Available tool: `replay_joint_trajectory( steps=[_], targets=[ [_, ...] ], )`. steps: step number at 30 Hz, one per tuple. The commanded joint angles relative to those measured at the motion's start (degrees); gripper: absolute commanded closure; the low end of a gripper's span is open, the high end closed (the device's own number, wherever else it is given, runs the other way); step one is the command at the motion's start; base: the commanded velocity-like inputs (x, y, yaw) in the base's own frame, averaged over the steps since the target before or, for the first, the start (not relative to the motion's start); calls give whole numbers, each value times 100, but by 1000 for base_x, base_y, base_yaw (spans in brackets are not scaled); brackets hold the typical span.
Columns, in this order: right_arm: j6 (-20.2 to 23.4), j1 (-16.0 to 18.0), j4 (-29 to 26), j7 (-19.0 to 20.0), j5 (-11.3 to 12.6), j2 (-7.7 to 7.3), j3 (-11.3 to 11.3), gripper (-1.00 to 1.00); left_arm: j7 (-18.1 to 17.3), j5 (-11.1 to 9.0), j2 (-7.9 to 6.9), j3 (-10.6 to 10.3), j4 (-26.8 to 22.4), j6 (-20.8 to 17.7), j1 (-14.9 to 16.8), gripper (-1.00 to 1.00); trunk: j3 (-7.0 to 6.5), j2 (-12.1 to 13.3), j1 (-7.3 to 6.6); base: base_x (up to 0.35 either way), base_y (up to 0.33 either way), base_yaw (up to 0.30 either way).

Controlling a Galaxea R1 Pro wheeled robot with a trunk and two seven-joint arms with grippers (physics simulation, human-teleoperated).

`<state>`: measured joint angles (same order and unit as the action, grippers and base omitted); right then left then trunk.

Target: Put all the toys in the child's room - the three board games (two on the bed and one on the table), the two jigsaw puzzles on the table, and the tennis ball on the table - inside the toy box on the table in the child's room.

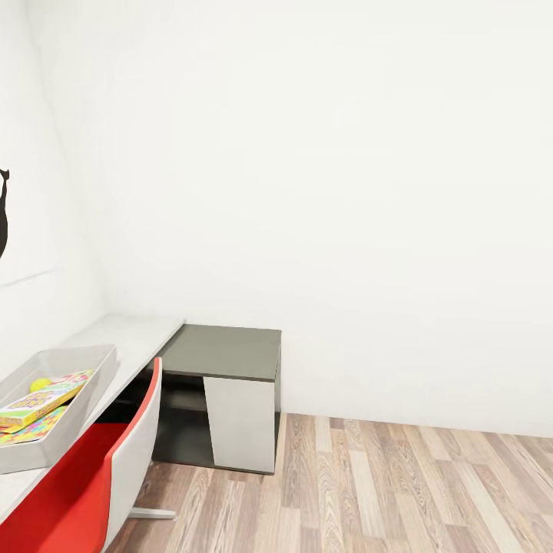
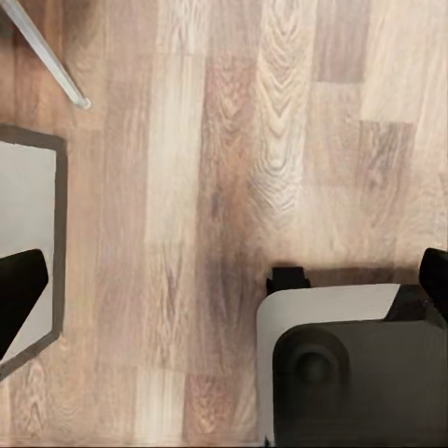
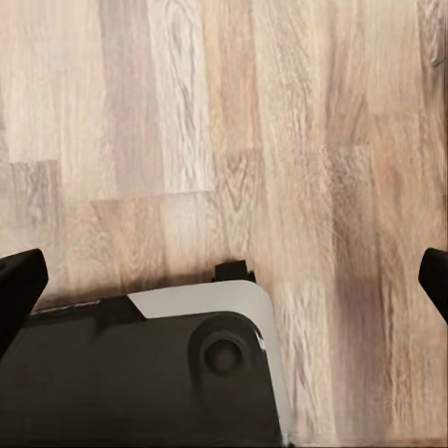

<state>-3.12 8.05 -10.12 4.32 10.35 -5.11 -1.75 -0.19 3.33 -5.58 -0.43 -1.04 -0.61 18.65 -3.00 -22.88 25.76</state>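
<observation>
The light grey toy box (image 1: pixel 97 386) stands on the pale table (image 1: pixel 134 336) at the lower left of the head view. Inside it lies a yellow-red-green board game (image 1: pixel 34 402), tilted over a multicoloured jigsaw puzzle (image 1: pixel 37 427). The tennis ball (image 1: pixel 39 384) peeks out behind the game, next to a white-green-red board game (image 1: pixel 75 377). My left gripper (image 2: pixel 224 280) hangs open over the wood floor, holding nothing. My right gripper (image 3: pixel 224 280) is open over the floor too, fingertips (image 3: pixel 19 285) far apart. The bed is out of view.
A red and white chair (image 1: pixel 84 476) stands at the table in front of the toy box. A dark grey cabinet (image 1: pixel 224 352) with a white panel ends the table at the right. White wall behind, wood floor (image 1: pixel 399 491) to the right. My dark base (image 2: pixel 359 369) shows under both wrists.
</observation>
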Motion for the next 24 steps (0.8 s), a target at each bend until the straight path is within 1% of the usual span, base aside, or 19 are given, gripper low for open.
replay_joint_trajectory(
  steps=[1,3,7,12,18,21,24],
  targets=[
    [-45,3,104,35,38,0,-12,-100,26,32,-9,-1,6,87,-127,-100,1,-3,2,0,0,0],
    [-72,2,327,33,29,31,-6,-100,57,29,-17,-1,17,193,-351,-100,1,-3,2,0,0,0],
    [-88,-2,646,14,34,77,-8,-100,76,21,-14,-2,30,238,-670,-100,1,-3,2,0,0,0],
    [-86,-5,749,1,22,87,-2,-100,80,19,32,-1,33,214,-957,-100,1,-3,2,0,0,0],
    [-80,-5,764,-46,25,100,3,-100,79,28,34,-3,25,229,-1052,-100,28,-3,2,0,0,0],
    [-82,-5,765,-75,35,97,0,-100,78,22,14,33,-1,294,-1061,-100,54,-3,2,0,0,0],
    [-89,-6,764,-86,39,96,0,-100,77,14,26,52,-17,368,-1063,-100,81,-3,2,0,0,0]
  ],
)
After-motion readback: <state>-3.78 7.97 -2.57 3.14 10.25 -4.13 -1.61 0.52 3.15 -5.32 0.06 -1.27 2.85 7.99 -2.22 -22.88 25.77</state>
